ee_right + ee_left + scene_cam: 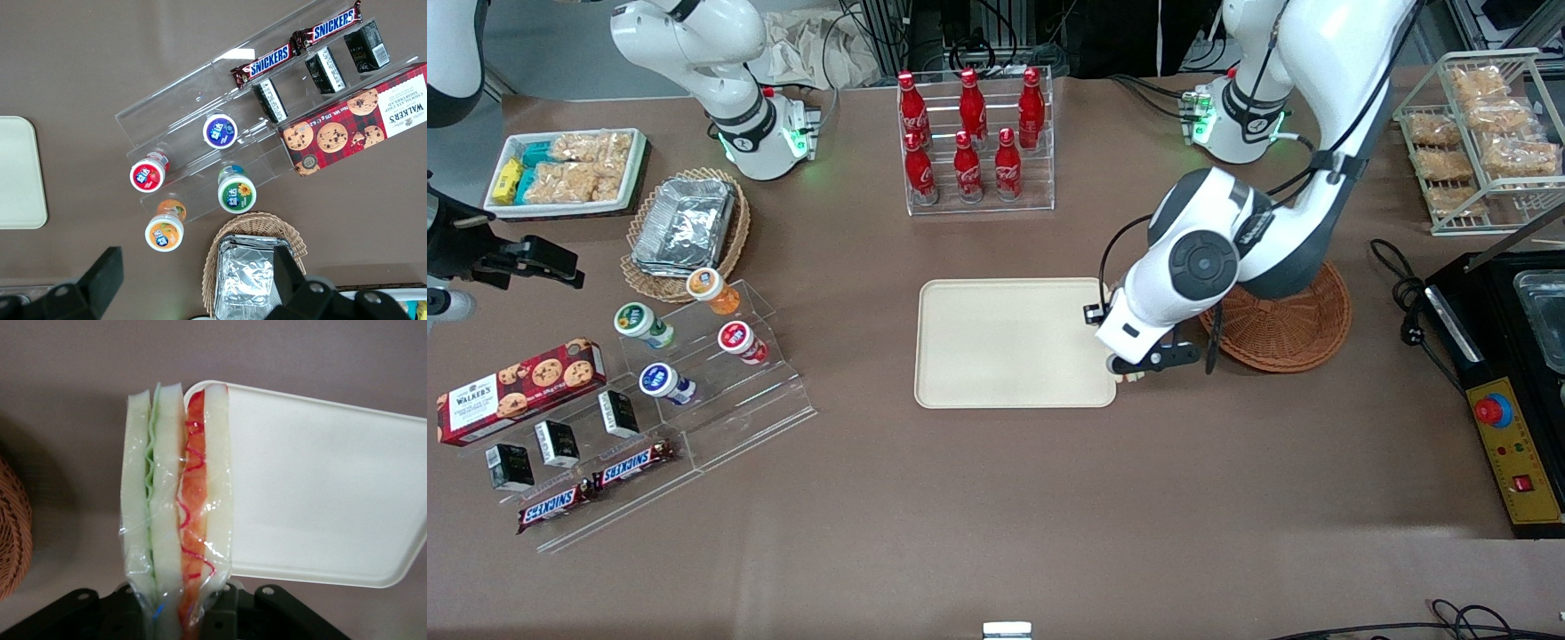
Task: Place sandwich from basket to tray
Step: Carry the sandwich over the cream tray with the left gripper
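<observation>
While clamping sandwich (177, 500), hand (1136, 366) hangs over tray (996, 342) corner.

Wrapped sandwich (177, 513) over tray (320, 493) corner

Gripper (1138, 369) raised, clamped; wrist bent

From the front, the arm's white wrist hides nearly all of the sandwich (177, 500) and part of the basket (1294, 333), while the wrist view's edge cuts off the pincer (180, 613) and the tray (320, 493).
</observation>
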### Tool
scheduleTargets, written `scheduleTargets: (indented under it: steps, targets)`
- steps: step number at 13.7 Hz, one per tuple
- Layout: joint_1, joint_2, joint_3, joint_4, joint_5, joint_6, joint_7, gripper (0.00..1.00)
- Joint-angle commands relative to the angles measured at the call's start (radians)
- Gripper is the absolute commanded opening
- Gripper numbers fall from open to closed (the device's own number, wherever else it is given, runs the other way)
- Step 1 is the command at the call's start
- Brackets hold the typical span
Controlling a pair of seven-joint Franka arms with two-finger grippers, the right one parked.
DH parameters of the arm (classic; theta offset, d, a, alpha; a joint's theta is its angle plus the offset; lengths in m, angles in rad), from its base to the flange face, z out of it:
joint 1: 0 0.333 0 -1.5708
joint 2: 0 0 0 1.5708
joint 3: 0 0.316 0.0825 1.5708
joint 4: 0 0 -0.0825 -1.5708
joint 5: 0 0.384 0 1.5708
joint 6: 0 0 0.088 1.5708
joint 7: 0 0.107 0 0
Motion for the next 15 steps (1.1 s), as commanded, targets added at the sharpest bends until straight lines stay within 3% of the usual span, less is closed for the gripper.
scheduleTargets:
  steps: [1,5,9,15]
  targets:
    - [-0.029,0.06,0.0,0.036,0.032,-0.001,0.0,0.24]
    - [-0.052,0.125,0.0,0.036,0.035,0.04,0.076,0.22]
    - [-0.076,0.209,0.0,0.042,0.113,0.083,0.11,0.21]
    - [-0.085,0.24,0.002,0.032,0.116,0.065,0.106,0.2]
